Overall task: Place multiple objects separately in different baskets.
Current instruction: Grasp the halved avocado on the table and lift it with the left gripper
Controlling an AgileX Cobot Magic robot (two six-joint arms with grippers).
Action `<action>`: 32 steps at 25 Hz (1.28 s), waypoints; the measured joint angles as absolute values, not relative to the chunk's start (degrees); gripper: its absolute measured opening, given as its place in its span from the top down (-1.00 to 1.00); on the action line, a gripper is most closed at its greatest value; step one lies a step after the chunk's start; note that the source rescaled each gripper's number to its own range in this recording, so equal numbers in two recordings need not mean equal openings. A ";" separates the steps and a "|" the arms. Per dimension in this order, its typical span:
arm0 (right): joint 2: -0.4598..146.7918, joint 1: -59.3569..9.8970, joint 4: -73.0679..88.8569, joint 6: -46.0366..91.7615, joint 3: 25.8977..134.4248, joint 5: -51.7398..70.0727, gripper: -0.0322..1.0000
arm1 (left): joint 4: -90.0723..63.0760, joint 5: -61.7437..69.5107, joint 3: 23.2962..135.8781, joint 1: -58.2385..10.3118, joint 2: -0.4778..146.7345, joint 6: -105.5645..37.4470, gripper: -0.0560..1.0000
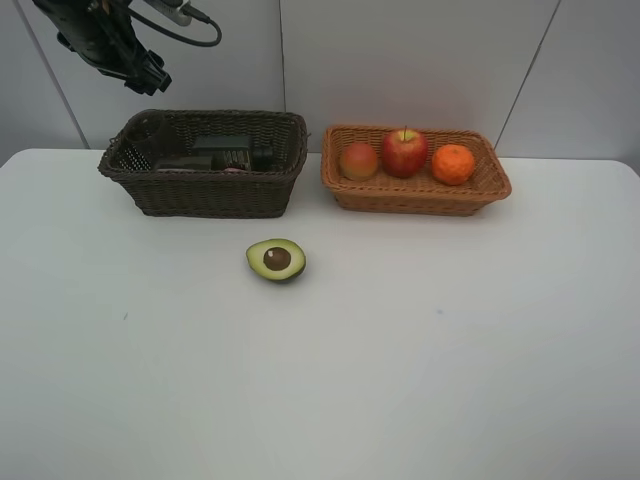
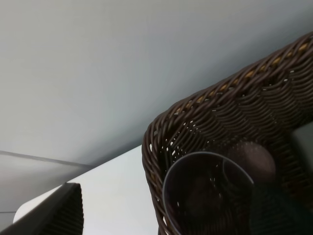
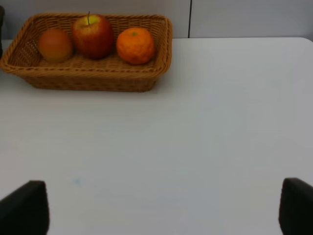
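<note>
Two baskets side by side at the back of the tabletop (image 1: 420,380).

Left basket (image 1: 205,190) holding a pump bottle (image 1: 215,157) lying down and a cup (image 2: 208,193) in its far-left corner. Right basket (image 1: 415,195) holding three fruits in a row — peach (image 1: 358,160), apple (image 1: 404,152), tangerine (image 1: 453,164). Halved avocado (image 1: 276,259) alone in front, between the two baskets.

You are seeing a dark brown woven basket (image 1: 205,185) beside an orange-tan one (image 1: 415,190), holding 1 red apple (image 1: 404,152).
</note>
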State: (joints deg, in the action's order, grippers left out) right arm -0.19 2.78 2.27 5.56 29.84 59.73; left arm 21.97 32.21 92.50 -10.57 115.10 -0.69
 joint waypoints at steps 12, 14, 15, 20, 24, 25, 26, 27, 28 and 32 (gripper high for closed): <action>-0.19 2.78 2.27 5.56 29.84 59.73 -1.00 | 20.89 33.10 92.50 -10.57 115.10 -2.12 -0.82; -0.19 2.78 2.27 5.56 29.84 59.73 -1.00 | 20.89 33.50 92.50 -10.57 115.10 -2.25 -0.82; -0.19 2.78 2.27 5.56 29.84 59.73 -1.00 | 20.89 33.61 92.50 -10.57 115.10 -2.54 -0.82; -0.19 2.78 2.27 5.56 29.84 59.73 -1.00 | 20.68 33.92 92.50 -10.57 115.10 -5.31 -0.85; -0.19 2.78 2.27 5.56 29.84 59.73 -1.00 | 20.37 33.99 92.50 -10.73 114.80 -6.91 -0.90; -0.19 2.78 2.27 5.56 29.84 59.73 -1.00 | 20.15 34.04 92.50 -10.86 114.40 -7.03 -0.90; -0.19 2.78 2.27 5.56 29.84 59.73 -1.00 | 19.88 34.04 92.50 -11.05 113.88 -7.11 -0.90; -0.19 2.78 2.27 5.56 29.84 59.73 -1.00 | 19.76 34.11 92.50 -11.36 113.37 -7.23 -0.90; -0.19 2.78 2.27 5.56 29.84 59.73 -1.00 | 19.52 34.17 92.50 -11.77 112.76 -7.28 -0.90; -0.19 2.78 2.27 5.56 29.84 59.73 -1.00 | 18.60 35.34 92.50 -14.20 111.34 -7.29 -0.92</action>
State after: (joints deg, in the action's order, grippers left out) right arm -0.19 2.78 2.27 5.56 29.84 59.73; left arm 18.60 35.34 92.50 -14.20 111.34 -7.29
